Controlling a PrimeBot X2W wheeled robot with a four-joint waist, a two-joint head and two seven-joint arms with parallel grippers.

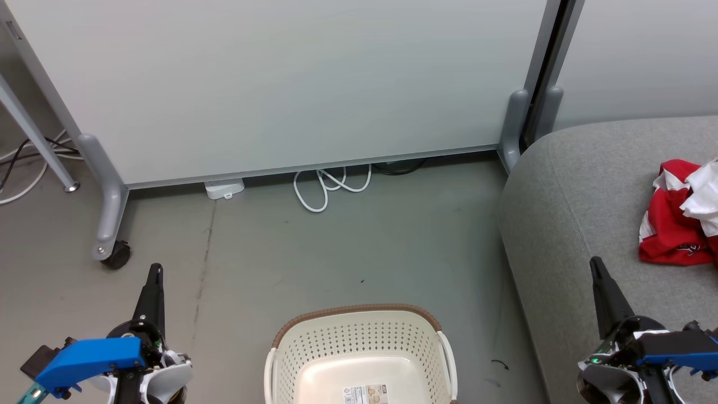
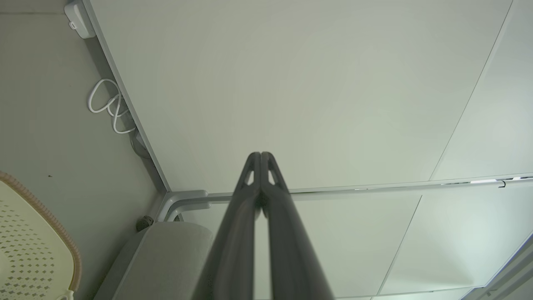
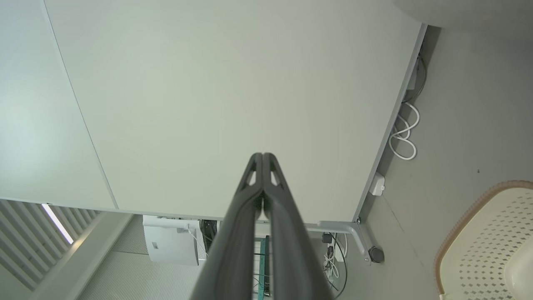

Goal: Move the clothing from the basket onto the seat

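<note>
clothing sits bunched on the seat at the right edge of the head view: red fabric with white panels, partly cut off by the frame. we can't tell from here whether it's one garment or two.

basket stands on the floor at bottom centre, left of the seat with a strip of floor between them, well apart from the clothing. we see bare cream plastic inside it, plus a label sticker on the bottom.

left gripper is at lower left, tip pointing up the frame over the floor, fingers pressed together on nothing. its wrist view agrees: both fingers meet at the tips, against the white partition panel.

right gripper is at lower right over the seat's near part, left of and below the clothing, not touching it. fingers are closed too, nothing between them. we get the same from its wrist view, tips touching, basket rim at lower right.

along the foot of the panel: a coiled white cable at centre and a caster at left.
</note>
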